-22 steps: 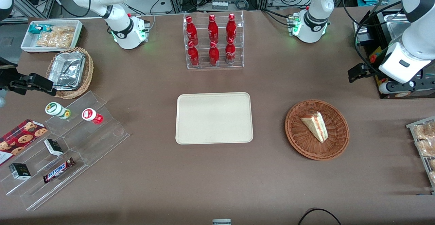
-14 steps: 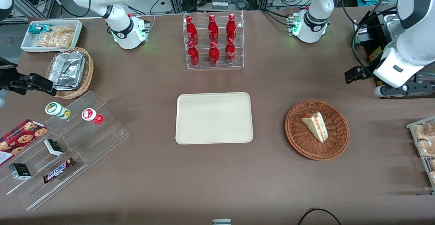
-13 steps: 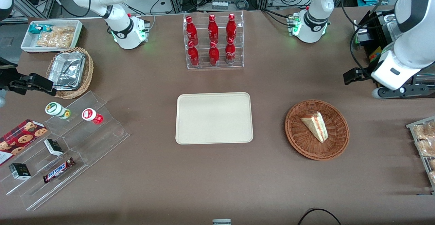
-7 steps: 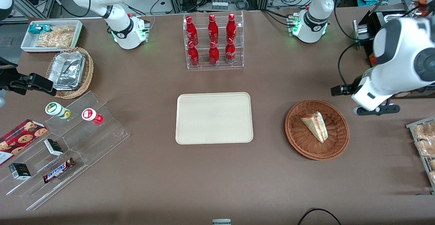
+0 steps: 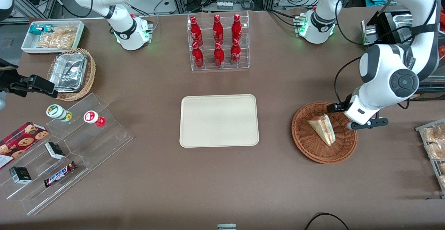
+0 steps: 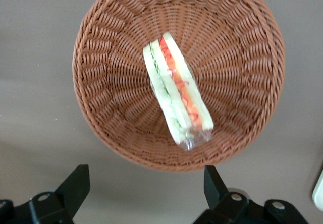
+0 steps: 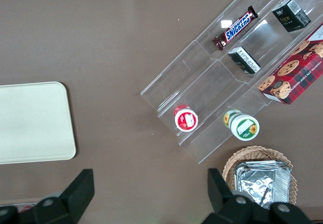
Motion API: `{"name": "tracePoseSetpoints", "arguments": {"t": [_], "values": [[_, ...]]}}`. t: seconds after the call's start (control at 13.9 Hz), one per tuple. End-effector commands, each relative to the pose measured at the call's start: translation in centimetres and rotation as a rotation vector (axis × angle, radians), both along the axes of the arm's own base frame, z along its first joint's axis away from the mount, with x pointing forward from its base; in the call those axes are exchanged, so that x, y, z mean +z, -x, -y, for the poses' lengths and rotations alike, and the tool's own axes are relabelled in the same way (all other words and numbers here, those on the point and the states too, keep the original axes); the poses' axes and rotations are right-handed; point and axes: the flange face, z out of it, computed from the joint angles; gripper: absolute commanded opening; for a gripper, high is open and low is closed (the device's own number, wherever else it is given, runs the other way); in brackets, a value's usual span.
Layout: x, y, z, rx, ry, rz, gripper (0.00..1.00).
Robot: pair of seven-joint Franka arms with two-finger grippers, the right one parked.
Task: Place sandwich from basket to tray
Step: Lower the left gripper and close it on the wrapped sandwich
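The left gripper (image 6: 146,183) hovers with fingers spread wide above the wicker basket's (image 5: 306,146) rim, where the wrapped sandwich (image 5: 322,128) lies inside, well apart from the bare cream tray (image 5: 219,120).

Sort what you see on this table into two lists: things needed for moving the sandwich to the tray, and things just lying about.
Needed for the job:
sandwich, lying in the basket
basket
tray, beside the basket
gripper, open, above the basket's edge

Just lying about:
red bottles in a clear rack
Snickers bar
cookie box
foil containers
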Motion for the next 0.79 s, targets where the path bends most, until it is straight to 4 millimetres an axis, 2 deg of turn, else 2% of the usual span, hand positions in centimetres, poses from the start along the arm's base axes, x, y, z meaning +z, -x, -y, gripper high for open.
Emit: {"name": "tracePoseSetpoints", "arguments": {"t": [0.0,0.14,0.43,0.72], "values": [[-1.7,1.2,0.9,0.156,-0.019,0.084,1.0],[-2.9,1.9,2.0,0.267,-0.019,0.118,1.0],[-3.4,1.8,2.3,0.437,-0.027,0.127,1.0],[-5.0,1.5,2.5,0.608,-0.041,0.12,1.0]]}}
